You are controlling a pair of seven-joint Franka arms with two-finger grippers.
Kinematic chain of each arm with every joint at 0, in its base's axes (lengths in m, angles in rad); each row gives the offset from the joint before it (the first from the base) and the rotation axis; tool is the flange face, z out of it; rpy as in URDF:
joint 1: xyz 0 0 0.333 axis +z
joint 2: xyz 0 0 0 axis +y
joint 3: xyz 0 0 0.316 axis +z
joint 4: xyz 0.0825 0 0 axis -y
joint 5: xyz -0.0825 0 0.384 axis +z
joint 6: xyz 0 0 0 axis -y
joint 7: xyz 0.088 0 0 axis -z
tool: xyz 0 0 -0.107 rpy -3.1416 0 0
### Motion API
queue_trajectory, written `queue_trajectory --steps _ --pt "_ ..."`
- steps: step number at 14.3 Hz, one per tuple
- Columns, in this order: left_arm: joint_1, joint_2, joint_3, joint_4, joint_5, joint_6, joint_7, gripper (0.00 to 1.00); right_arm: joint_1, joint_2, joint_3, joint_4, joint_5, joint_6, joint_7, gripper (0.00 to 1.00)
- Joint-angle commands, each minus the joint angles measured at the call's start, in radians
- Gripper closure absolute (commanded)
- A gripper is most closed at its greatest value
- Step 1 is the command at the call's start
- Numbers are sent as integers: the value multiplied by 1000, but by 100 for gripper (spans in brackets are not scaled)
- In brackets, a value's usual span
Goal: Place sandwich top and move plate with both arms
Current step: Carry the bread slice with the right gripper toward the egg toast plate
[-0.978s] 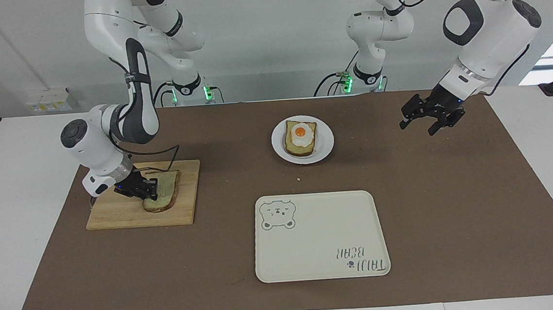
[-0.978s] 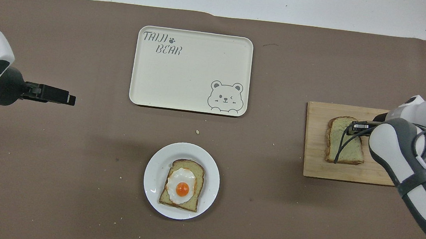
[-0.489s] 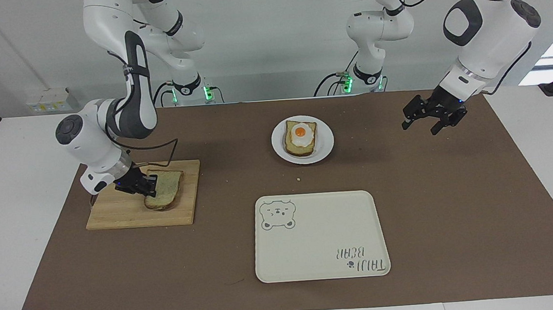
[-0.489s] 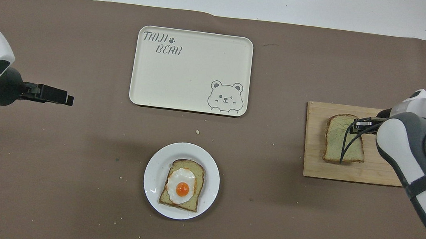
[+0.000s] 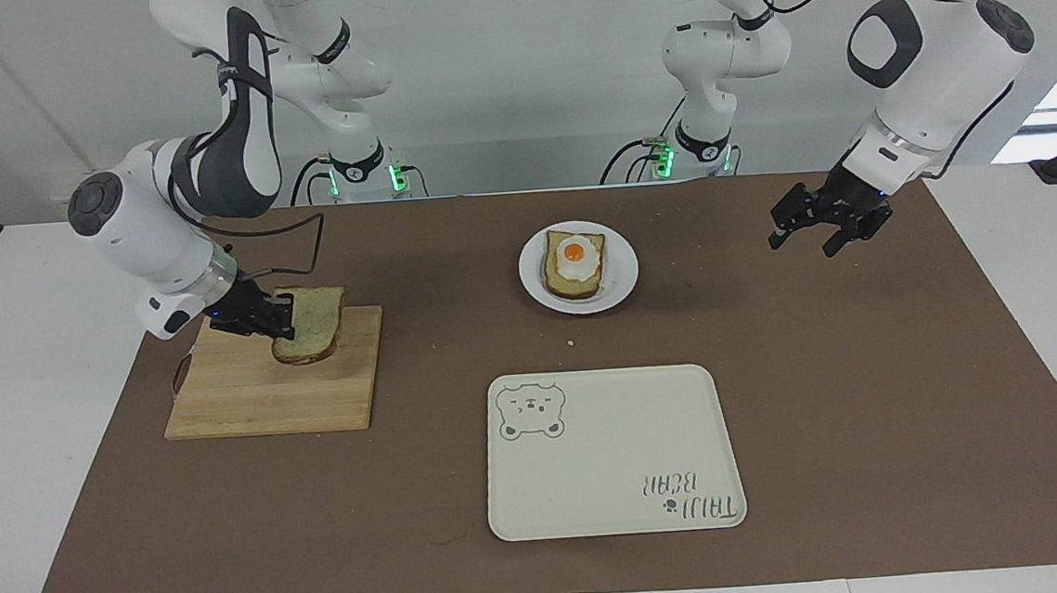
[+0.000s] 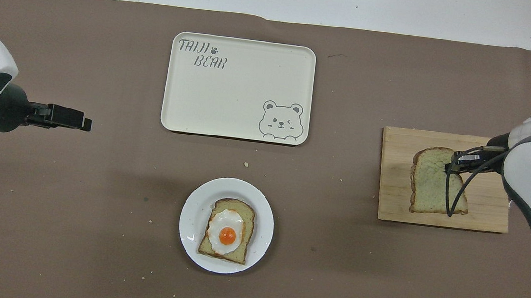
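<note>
With the bread [image 5: 311,323] clamped by one edge in the right gripper [image 5: 277,320] and raised over the board [image 5: 247,400], it is best carried level to the plate [image 5: 622,276], while the left gripper [image 5: 823,229] waits, fingers apart.

right arm: you have it bent low at its own end of the table, wrist angled down
right gripper [image 5: 281,321]: clamped on the sandwich top [image 5: 312,324], raised
left arm: waiting, elbow high
left gripper [image 5: 826,224]: fingers spread, holding nothing, hanging in the air
</note>
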Motion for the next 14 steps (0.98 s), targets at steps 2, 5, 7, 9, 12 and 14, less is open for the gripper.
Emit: queue_trajectory --steps 2,5,7,9,12,14 --pt "-14 1 10 14 20 -26 -19 0 0 -3 50 24 69 -62 37 100" --pt "-14 1 10 14 20 -26 -19 0 0 -3 154 22 69 -59 170 100" --pt "-14 -1 10 14 20 -26 -18 0 0 -4 214 21 71 -47 244 100" --pt "-16 1 10 14 20 -26 -18 0 12 -6 278 19 73 -33 353 100" --pt "-16 1 10 12 20 -26 -19 0 115 -16 292 15 74 2 483 100" --pt "-17 1 1 14 62 -26 -22 0 173 -16 292 9 111 14 519 100"
